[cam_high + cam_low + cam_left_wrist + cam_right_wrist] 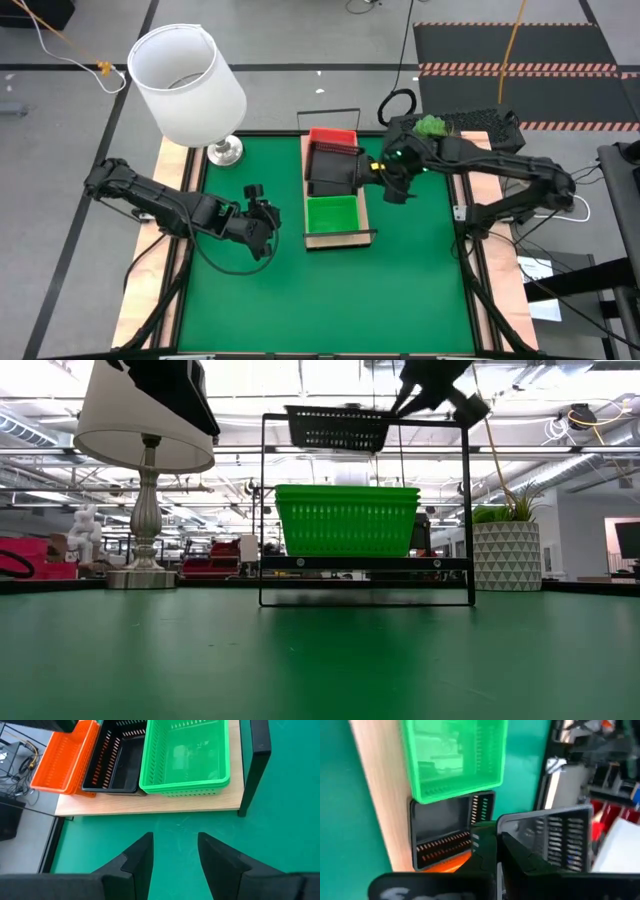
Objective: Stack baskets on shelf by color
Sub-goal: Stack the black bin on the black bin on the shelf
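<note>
Over the middle of the light-wood shelf, the right gripper holds a black basket by its rim, its fingers pinched tight on the slatted wall; in the low view this basket hangs in the air near the top of the shelf's black wire frame, clear of the stacks below. On the plank itself the green basket stack sits at the end nearest the camera, a black basket rests in the middle place, and the orange-red baskets fill the far end (how many lie nested in each pile cannot be told). From the right wrist view the held basket tilts beside the one already seated. Left of the shelf, the left gripper hovers high over the green mat, its fingers parted with nothing between them, pointing toward the green stack. A white-shaded lamp stands at the mat's far left corner.
</note>
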